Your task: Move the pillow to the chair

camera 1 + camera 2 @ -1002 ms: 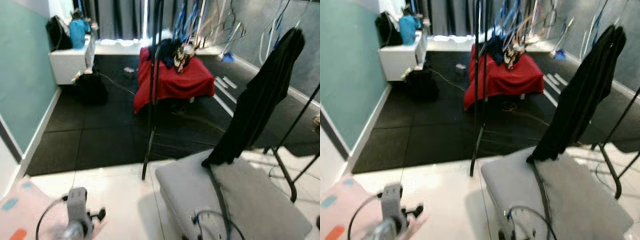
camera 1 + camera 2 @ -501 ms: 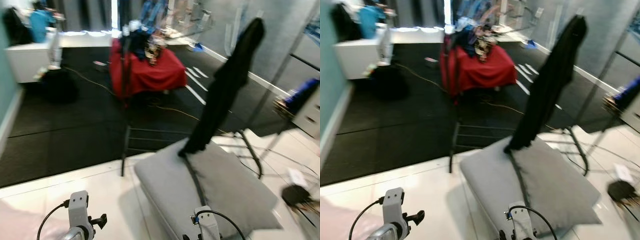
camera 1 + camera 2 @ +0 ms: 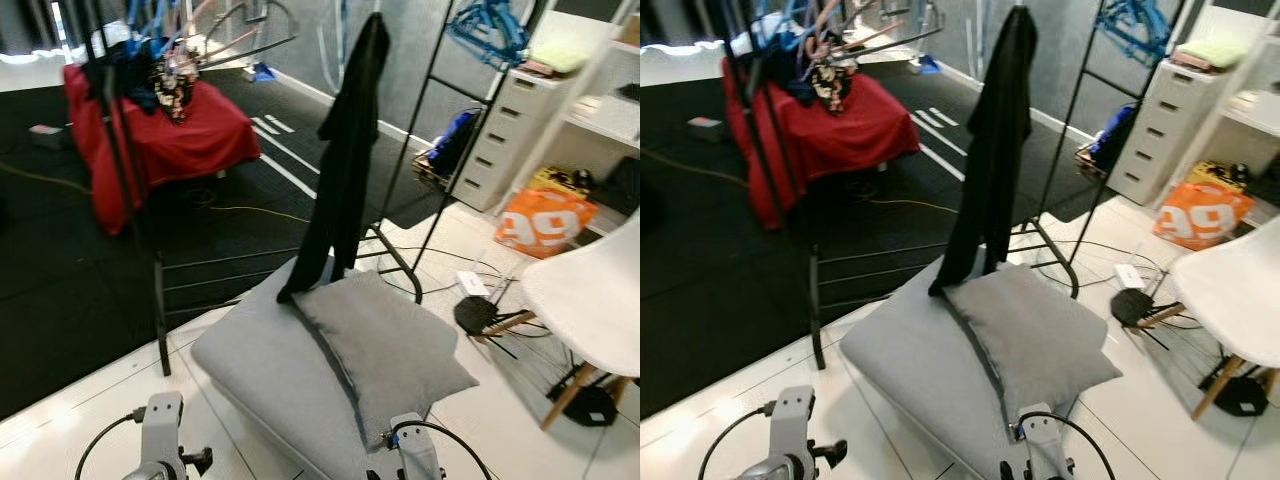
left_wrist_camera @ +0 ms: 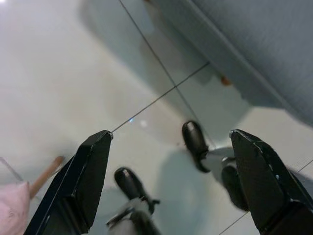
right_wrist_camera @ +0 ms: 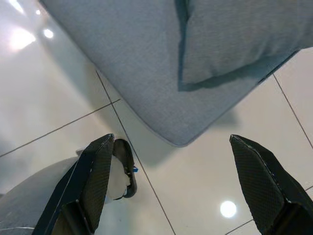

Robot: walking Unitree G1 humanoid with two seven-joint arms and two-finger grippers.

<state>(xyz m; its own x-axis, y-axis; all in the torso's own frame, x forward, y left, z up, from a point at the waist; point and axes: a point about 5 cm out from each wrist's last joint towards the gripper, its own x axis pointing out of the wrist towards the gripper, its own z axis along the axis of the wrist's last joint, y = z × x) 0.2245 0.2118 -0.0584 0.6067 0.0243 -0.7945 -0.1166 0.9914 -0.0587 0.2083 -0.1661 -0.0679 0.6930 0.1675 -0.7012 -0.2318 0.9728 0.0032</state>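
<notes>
A grey pillow (image 3: pixel 390 345) lies on a larger grey floor cushion (image 3: pixel 255 365) just ahead of me; the pillow (image 5: pixel 239 34) also shows in the right wrist view. A white chair (image 3: pixel 590 295) stands at the right edge on the white tiles. My right gripper (image 5: pixel 171 139) hangs open over the tiles at the cushion's near edge (image 5: pixel 127 63), holding nothing. My left gripper (image 4: pixel 171 133) is open too, above bare floor beside the cushion. Both wrists (image 3: pixel 160 440) show low in the eye views.
A black garment (image 3: pixel 350 150) hangs from a black rack down onto the cushion. A red-draped table (image 3: pixel 165 130) stands on dark mats at the back left. White drawers (image 3: pixel 505 140), an orange bag (image 3: pixel 545 215) and floor cables (image 3: pixel 475 312) crowd the space near the chair.
The whole view has swung to the right: the teal wall left the picture, and the white chair, drawers and orange bag came in. The pillow has not moved; both grippers stay low.
</notes>
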